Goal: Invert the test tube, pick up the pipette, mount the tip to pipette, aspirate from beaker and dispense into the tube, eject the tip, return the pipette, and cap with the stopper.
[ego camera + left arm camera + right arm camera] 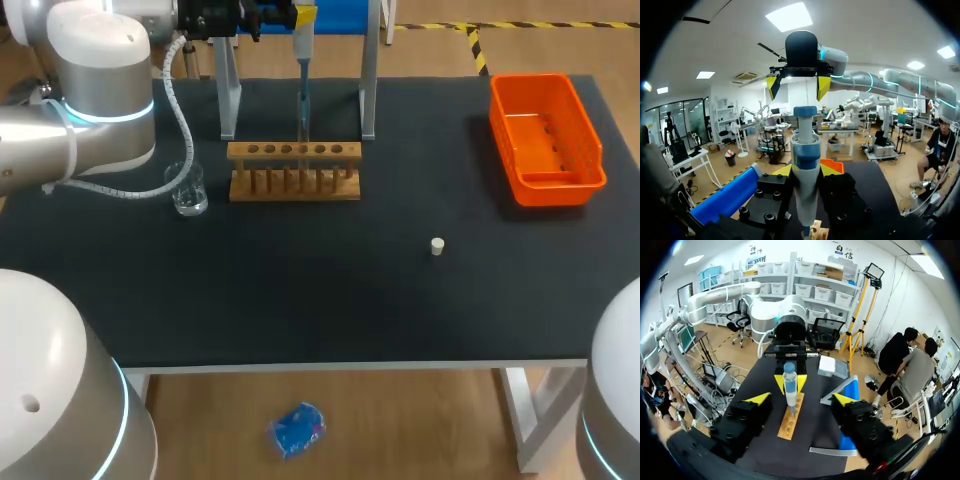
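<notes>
My left gripper [806, 172] is shut on the blue-and-white pipette [805, 150], holding it upright at the back of the table. The pipette [302, 90] hangs with its lower end just over the wooden test tube rack [294, 170]. Whether a tube stands under it I cannot tell. My right gripper [802, 400] is open and faces the pipette [790, 385] from the far side, fingers apart on both sides of it without touching. From the left wrist it shows above the pipette's top as the right gripper [797, 86]. A glass beaker [187, 190] stands left of the rack. The white stopper [437, 246] lies on the mat.
An orange basket [545, 140] sits at the back right corner. A metal stand [368, 100] with a blue top bar rises behind the rack. The black mat [320, 300] covers the table between the rack and the front edge.
</notes>
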Tool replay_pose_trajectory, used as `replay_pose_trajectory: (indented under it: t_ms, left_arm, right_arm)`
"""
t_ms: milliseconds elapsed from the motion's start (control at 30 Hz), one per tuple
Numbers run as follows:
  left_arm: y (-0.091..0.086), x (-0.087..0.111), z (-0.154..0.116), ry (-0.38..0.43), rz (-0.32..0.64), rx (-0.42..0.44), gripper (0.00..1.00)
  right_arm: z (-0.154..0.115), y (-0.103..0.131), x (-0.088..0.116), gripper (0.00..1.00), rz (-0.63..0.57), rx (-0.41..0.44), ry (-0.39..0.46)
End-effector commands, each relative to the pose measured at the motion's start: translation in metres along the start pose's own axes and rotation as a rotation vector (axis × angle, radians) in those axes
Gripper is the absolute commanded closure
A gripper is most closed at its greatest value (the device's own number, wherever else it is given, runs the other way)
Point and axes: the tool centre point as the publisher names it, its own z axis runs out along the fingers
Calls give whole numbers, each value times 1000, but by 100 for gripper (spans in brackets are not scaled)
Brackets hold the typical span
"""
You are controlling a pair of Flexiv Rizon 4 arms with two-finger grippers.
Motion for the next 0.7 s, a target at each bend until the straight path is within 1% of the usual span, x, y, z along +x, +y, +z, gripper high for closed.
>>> replay_pose_trajectory:
  t_ms: [33,400,700]
  left_arm:
    - [0,0,0,0,1,0,100]
    - [0,0,0,0,1,0,100]
    - [0,0,0,0,1,0,100]
  right_arm:
    - [3,7,-4,100,-4,7,4]
    - [16,22,-8,100,-23,-6,12]
    - [31,42,-13,100,-52,-2,39]
